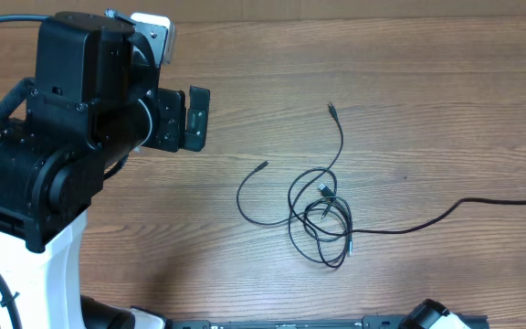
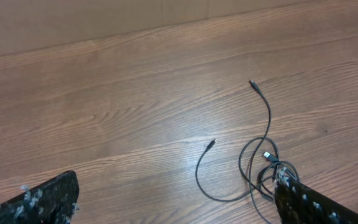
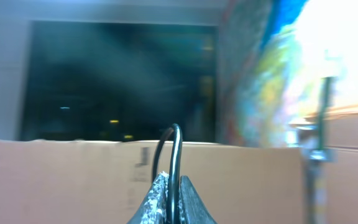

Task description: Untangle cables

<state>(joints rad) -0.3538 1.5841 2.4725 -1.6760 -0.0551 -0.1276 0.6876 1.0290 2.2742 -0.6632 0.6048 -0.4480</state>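
Looming at the left of the overhead view, the black and white left arm stands over the wooden table. Its wrist view shows what the overhead does not: the left gripper is spread wide, one finger in each lower corner, empty and held above the wood.

Right of centre the cables lie in a small knot of overlapping loops. A long strand runs from the knot off the right edge. One curved end reaches left of the knot and a plug-tipped end reaches toward the far side, both apart from the gripper.

Only the right wrist view shows the right gripper. Its fingers are pinched together on a thin black cable that arches above them, in front of a cardboard wall. I cannot tell whether this is the long strand.
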